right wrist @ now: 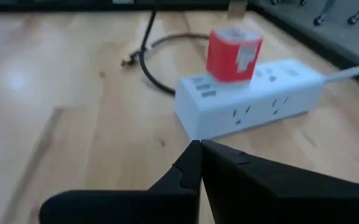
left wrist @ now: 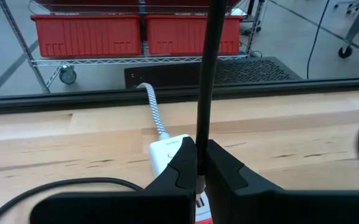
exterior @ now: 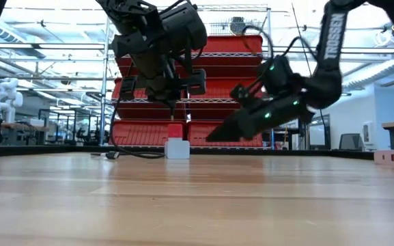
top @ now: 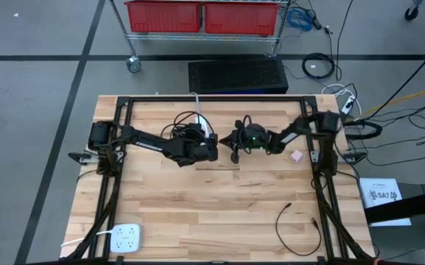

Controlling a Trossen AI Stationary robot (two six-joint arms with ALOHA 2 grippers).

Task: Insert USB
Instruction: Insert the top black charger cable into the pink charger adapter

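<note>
You are holding the black cable (left wrist: 205, 74) upright in your left gripper (left wrist: 199, 171), pinched shut on it just above the plug, so the connector is pointing down at the white power strip (right wrist: 247, 102) lying right beneath, at the center of the high view. The red charger block (right wrist: 232, 55) is already sitting on the strip, so the USB ports beside it are probably your target. Your right gripper (right wrist: 199, 155) is moving closed and empty beside the strip, perhaps to steady it.

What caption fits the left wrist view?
Left tool shut on black cable above white power strip.
</note>
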